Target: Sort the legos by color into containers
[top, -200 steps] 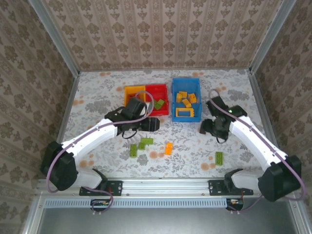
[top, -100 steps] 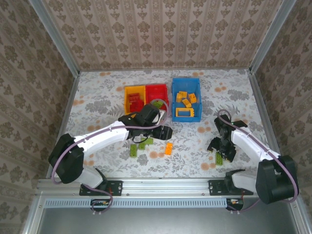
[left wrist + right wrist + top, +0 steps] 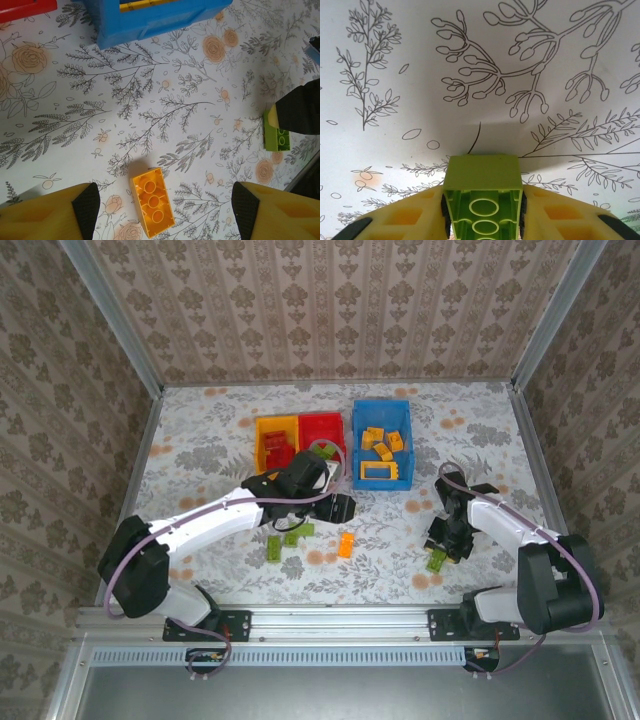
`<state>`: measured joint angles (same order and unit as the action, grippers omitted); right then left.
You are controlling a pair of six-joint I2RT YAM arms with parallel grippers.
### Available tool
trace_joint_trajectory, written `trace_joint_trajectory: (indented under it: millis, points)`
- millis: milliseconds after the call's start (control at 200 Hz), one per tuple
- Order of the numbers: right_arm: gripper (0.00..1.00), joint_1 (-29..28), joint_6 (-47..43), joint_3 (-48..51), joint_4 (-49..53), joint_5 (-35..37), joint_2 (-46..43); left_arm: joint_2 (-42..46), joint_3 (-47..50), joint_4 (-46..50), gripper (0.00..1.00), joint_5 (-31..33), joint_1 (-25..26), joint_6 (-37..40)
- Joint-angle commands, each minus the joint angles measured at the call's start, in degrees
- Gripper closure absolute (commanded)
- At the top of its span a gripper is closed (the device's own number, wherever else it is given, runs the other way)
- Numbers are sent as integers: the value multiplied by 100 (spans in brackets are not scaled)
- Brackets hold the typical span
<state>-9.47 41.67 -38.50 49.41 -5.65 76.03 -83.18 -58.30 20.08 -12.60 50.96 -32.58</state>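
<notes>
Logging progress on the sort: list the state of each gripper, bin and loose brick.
Left gripper: open, over the orange brick.
Right gripper: shut on a green brick.
Blue bin: holds orange-yellow bricks.
Yellow bin: holds red bricks.
Red bin: holds a second green brick.
Other green bricks: loose on the table.

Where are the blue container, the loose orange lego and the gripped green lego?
blue container (image 3: 356, 445), top external view, left rim
orange lego (image 3: 152, 201), left wrist view, studded top
green lego (image 3: 482, 172), right wrist view, end face
</notes>
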Motion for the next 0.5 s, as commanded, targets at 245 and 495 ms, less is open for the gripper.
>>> trace_joint_trajectory:
  millis: [245,495]
  points:
    - [74,-1365,-202,-1149,-180,259,-49,828,-99,422,28,852,-437,-235]
    - [74,-2335,-764,-3116,-1349,490,938,1590,14,649,28,1414,-1170,-508]
